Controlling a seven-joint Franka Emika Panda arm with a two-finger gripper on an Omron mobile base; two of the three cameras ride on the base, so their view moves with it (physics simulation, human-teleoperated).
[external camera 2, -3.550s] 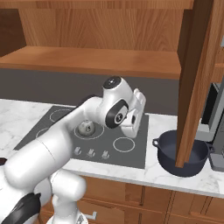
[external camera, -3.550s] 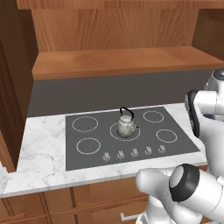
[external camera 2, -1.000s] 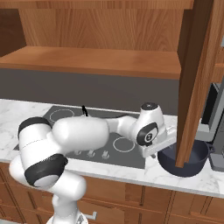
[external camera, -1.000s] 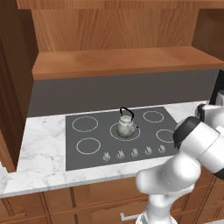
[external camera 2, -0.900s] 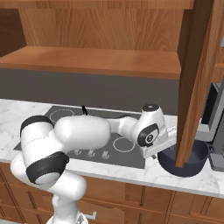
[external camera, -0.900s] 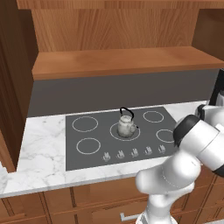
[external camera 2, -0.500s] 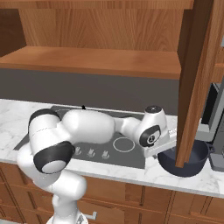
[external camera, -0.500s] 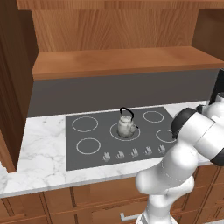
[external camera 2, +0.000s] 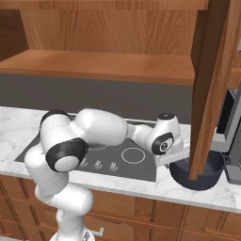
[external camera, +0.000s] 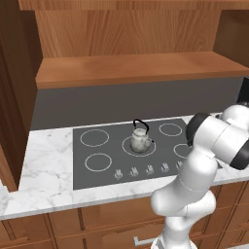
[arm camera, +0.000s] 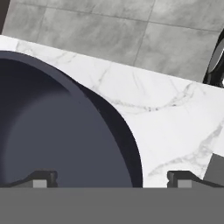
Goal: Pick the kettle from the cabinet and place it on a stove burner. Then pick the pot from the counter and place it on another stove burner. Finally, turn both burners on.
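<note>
gripper (arm camera: pixel 111 177) spread wide over pot (arm camera: pixel 57 135) rim, nothing held

pot sits on the white marble counter (arm camera: pixel 175 127) right of the cooktop (external camera: pixel 97 170), partly behind a cabinet (external camera 2: pixel 212 80) side panel in the right base view; in the hand view one fingertip (arm camera: pixel 41 178) is over the pot's inside, the other over the marble, rim between them; kettle (external camera: pixel 140 140) upright on the centre burner; arm (external camera 2: pixel 108 127) reaches right across the cooktop

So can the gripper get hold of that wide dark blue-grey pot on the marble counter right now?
Probably yes: the open gripper straddles the rim of the wide dark blue-grey pot, one fingertip inside, one over the white marble counter, nothing between.
</note>
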